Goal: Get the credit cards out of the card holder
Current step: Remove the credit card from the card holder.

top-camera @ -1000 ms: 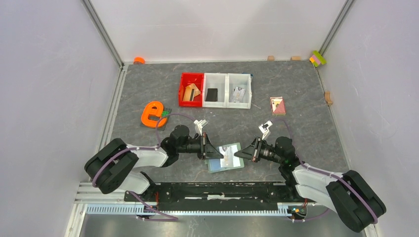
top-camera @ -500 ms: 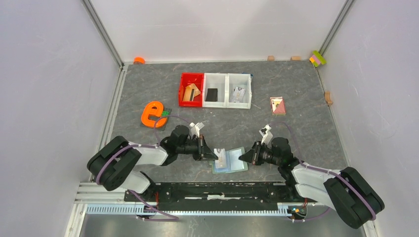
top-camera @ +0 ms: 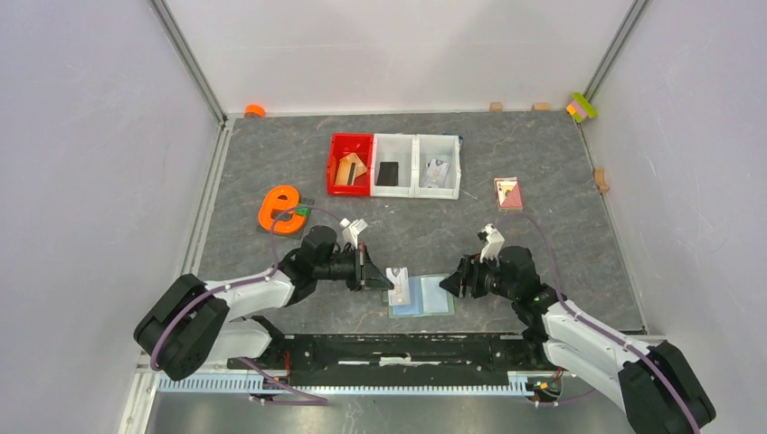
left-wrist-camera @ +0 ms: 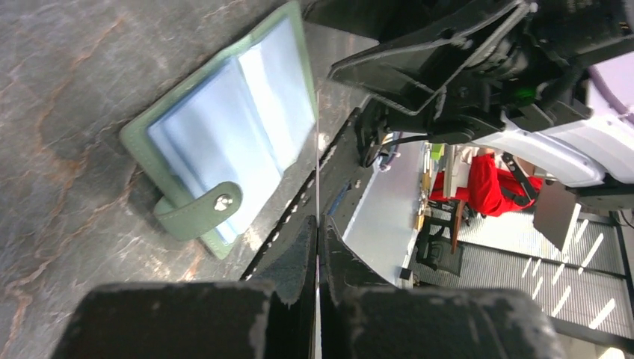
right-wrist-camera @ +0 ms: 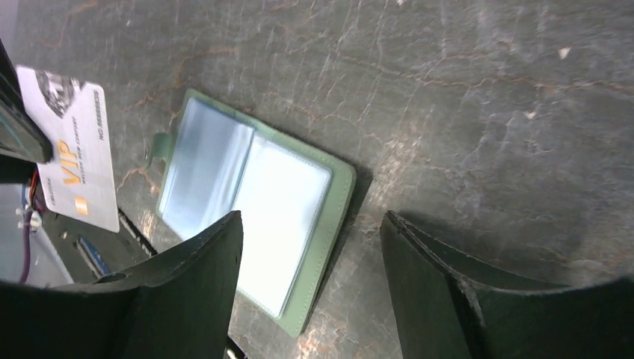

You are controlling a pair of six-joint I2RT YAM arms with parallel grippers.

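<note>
The sage-green card holder point(top-camera: 423, 297) lies open and flat on the table, its pale pockets point(right-wrist-camera: 254, 196) facing up and its tab point(left-wrist-camera: 200, 212) at one end. My left gripper point(top-camera: 386, 281) is shut on a pale credit card point(top-camera: 398, 287) printed "VIP" point(right-wrist-camera: 71, 153). It holds the card over the holder's left part, clear of the pockets. In the left wrist view the card stands edge-on between the pressed jaws of the left gripper point(left-wrist-camera: 317, 224). My right gripper point(right-wrist-camera: 310, 224) is open over the holder's right edge, with nothing between its fingers.
At the back stand a red bin point(top-camera: 335, 176) with a tan-gold card, a white bin point(top-camera: 376, 172) with a dark card, and another white bin point(top-camera: 456, 172) with a pale card. A pink square item point(top-camera: 508, 193) lies right, an orange "e" point(top-camera: 281, 210) left.
My right gripper opened and let go of the holder, which now lies flat. My left gripper drew the card out and moved it slightly left.
</note>
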